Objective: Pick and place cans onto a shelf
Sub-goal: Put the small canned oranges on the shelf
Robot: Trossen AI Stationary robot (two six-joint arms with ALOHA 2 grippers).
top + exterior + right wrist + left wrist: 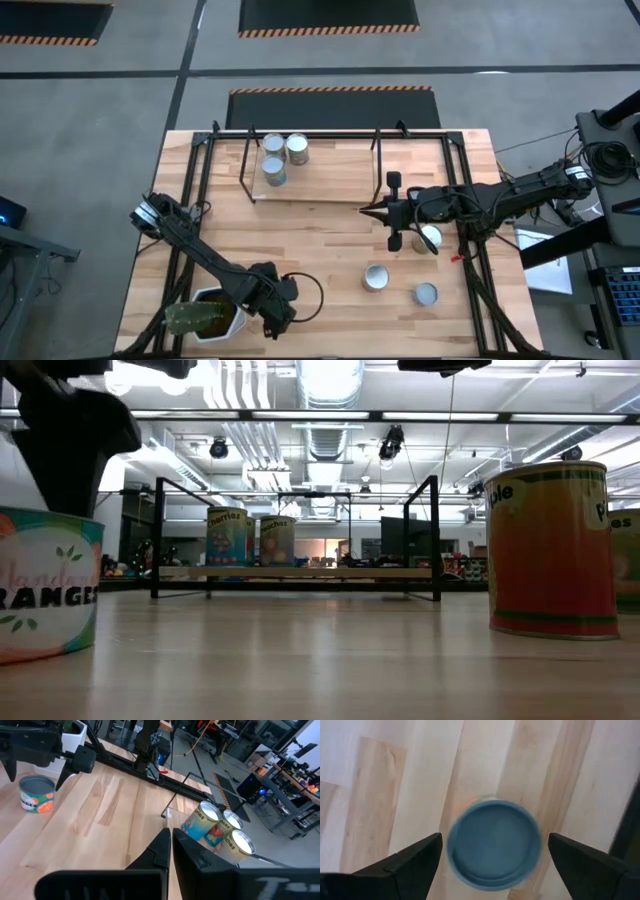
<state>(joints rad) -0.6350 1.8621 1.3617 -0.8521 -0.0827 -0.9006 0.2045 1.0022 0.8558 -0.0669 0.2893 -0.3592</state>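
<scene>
Now left pincer (490, 857) wide open, straddling can (494, 845), not touching; right pincer (170, 850) shut, empty.

The left arm runs from its base at the bench's left edge diagonally toward the near edge, its wrist bent downward. The left gripper (275, 318) points straight down, its two dark fingers (410, 865) spread wide apart. The right arm reaches in from the right side, stretched nearly level across the bench toward its middle. The right gripper (368, 211) points leftward, its fingers (160, 847) pressed together with nothing between them.
</scene>
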